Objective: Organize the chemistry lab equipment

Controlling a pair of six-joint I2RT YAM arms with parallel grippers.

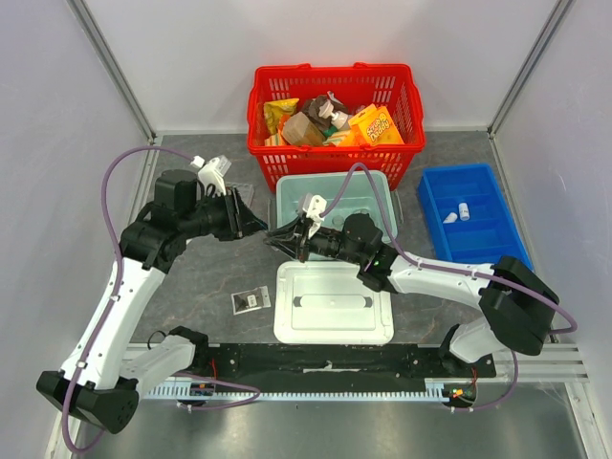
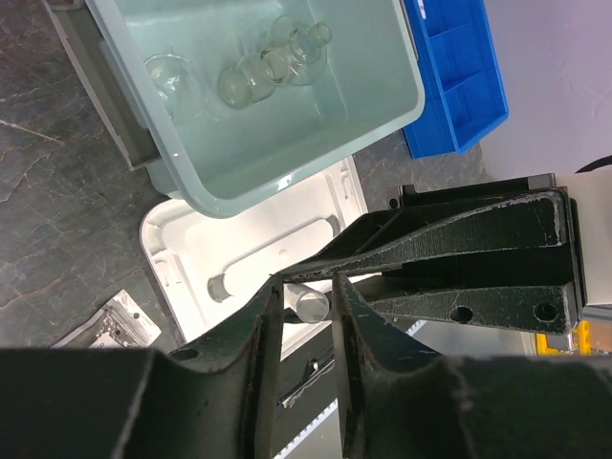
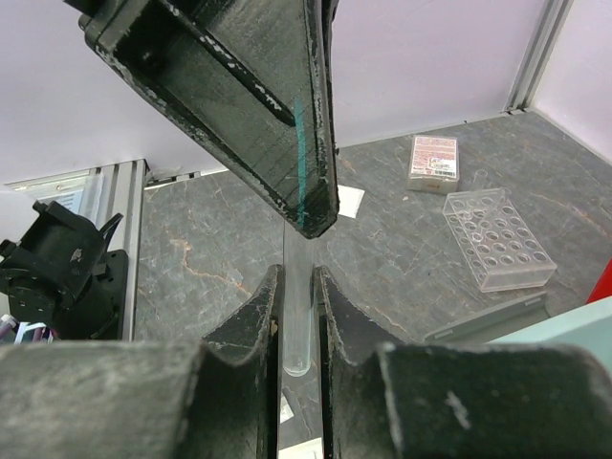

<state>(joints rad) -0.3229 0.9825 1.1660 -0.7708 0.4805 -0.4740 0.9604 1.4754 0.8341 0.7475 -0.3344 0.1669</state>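
handover in mid-air: i am pinching a slim clear glass tube [image 3: 297, 349] in my right claw [image 3: 296, 279] while my left claw [image 2: 306, 284] closes around it, ideally keeping them aligned, loosening only one.

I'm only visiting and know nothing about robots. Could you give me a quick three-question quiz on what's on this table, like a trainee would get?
1. Pick one: the glass flasks lie in
A) the red basket
B) the grey bin
C) the white lid

2. True or false: the white vials lie in the blue tray.

3. Fill the gap: the right end effector grips a clear ____.

Key:
1. B
2. True
3. tube
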